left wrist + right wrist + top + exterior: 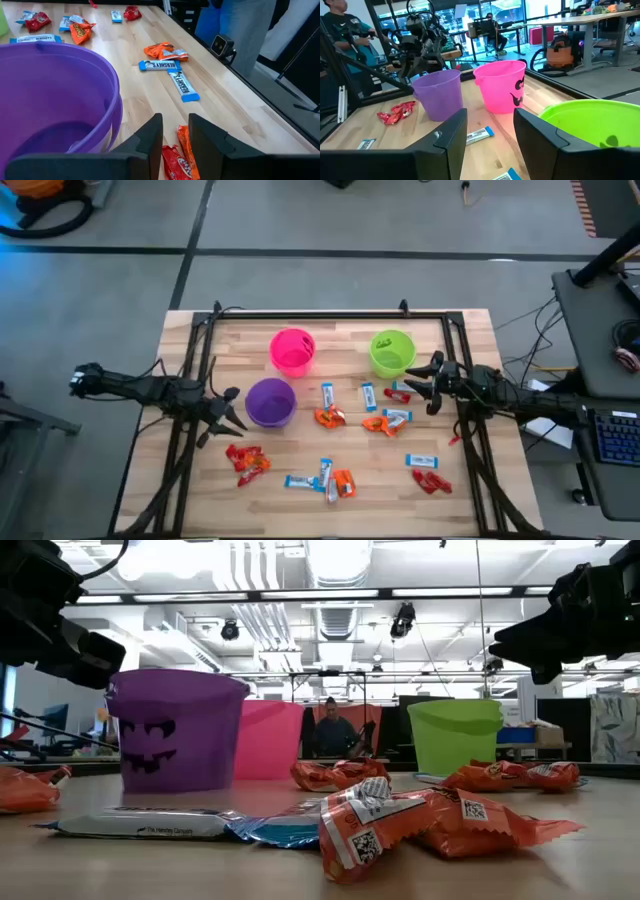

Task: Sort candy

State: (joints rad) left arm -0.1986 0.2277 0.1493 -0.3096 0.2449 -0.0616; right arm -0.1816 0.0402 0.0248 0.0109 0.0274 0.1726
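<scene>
Wrapped candy lies scattered on the wooden table: red pieces (247,460) (430,480), orange ones (330,417) (378,423), and blue-and-white bars (327,394) (422,461). My left gripper (232,412) hovers open beside the purple cup (270,402). In its wrist view a red piece (172,162) and an orange piece (186,145) show on the table through the gap between its fingers (175,131). My right gripper (418,380) stands open and empty next to the green cup (392,352), above the table, and its wrist view (490,130) looks toward the cups.
A pink cup (292,351) stands at the back between the purple and green cups. Nothing is seen inside the green cup. A dark frame (320,315) runs along the table's far edge and sides. People stand beyond the table (250,30) (340,20).
</scene>
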